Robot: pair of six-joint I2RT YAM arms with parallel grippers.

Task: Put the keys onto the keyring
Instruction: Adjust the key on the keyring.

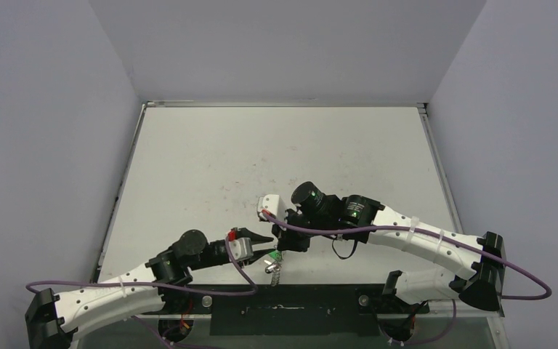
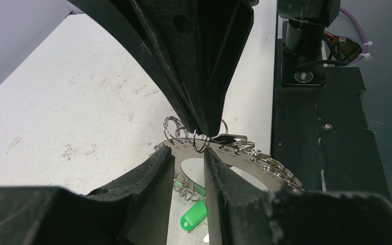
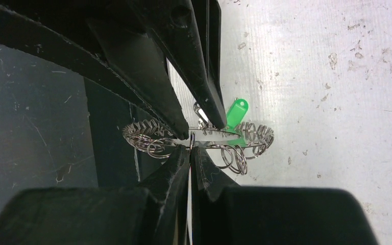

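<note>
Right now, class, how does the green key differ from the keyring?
Colour: the keyring is silver-grey, the green key bright green. Size: the keyring is wide and hollow-centred, the green key far smaller. Hold: the keyring sits clamped between the right gripper's fingers, while the green key appears to dangle ungripped below it. Both are near the table's front edge.

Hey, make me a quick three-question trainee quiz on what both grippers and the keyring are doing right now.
1. True or false: the keyring lies flat on the table.
2. Which gripper is pinched fully shut on the keyring's rim: A) left gripper, B) right gripper?
3. Fill in: the key tag hanging under the keyring is ____.

Key: 1 false, the right gripper holds it up; 2 B; 3 green.
</note>
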